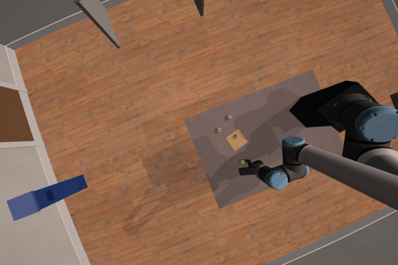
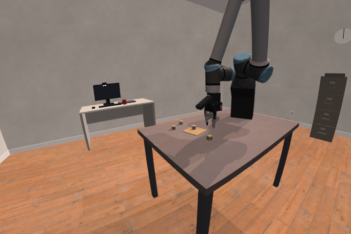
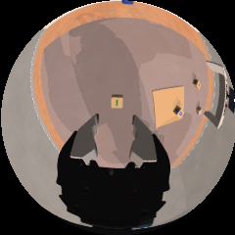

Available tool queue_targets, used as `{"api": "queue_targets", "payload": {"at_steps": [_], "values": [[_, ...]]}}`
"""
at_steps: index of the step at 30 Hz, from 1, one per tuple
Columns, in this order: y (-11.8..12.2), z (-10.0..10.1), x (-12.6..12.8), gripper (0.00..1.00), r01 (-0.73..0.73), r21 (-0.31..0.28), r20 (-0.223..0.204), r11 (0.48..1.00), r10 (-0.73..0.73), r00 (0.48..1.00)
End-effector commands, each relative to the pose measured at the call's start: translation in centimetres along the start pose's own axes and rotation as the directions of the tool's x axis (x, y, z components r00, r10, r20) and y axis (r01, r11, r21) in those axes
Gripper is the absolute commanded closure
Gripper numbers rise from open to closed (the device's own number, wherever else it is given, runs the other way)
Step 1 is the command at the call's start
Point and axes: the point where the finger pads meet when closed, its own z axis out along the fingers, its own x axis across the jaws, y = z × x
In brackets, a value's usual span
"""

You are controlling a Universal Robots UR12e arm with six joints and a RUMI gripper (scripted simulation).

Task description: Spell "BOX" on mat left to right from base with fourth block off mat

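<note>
A tan square mat [image 1: 234, 144] [image 2: 194, 132] [image 3: 165, 100] lies on the table. One block [image 1: 236, 136] [image 2: 193, 126] [image 3: 178, 111] with a blue mark on top stands on the mat near its edge. Two more blocks [image 1: 229, 117] [image 1: 219, 129] [image 2: 181, 122] [image 2: 173, 126] stand on the table beyond the mat. A fourth block [image 1: 242, 161] [image 2: 209, 137] [image 3: 117, 102], with a green mark on top, stands alone on the table off the mat. My gripper [image 1: 249, 163] [image 2: 210, 126] [image 3: 116, 115] hangs above the table close to this block. Its fingers are partly apart with nothing between them. The letters are too small to read.
The grey-brown table [image 1: 230, 193] [image 2: 223, 160] [image 3: 73, 73] carries the black robot base [image 2: 242, 99] at its back. A desk with a monitor [image 2: 107, 92] and a filing cabinet [image 2: 329, 106] stand far off on the wooden floor.
</note>
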Motion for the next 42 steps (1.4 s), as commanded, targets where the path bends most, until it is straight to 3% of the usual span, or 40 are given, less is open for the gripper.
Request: {"api": "queue_targets", "payload": {"at_steps": [1,42], "values": [[-0.04,-0.03,-0.02,0.60,0.001,0.001,0.000,1.000,-0.001,1.000],[-0.04,0.59,-0.01,0.60,0.001,0.001,0.000,1.000,-0.001,1.000]]}}
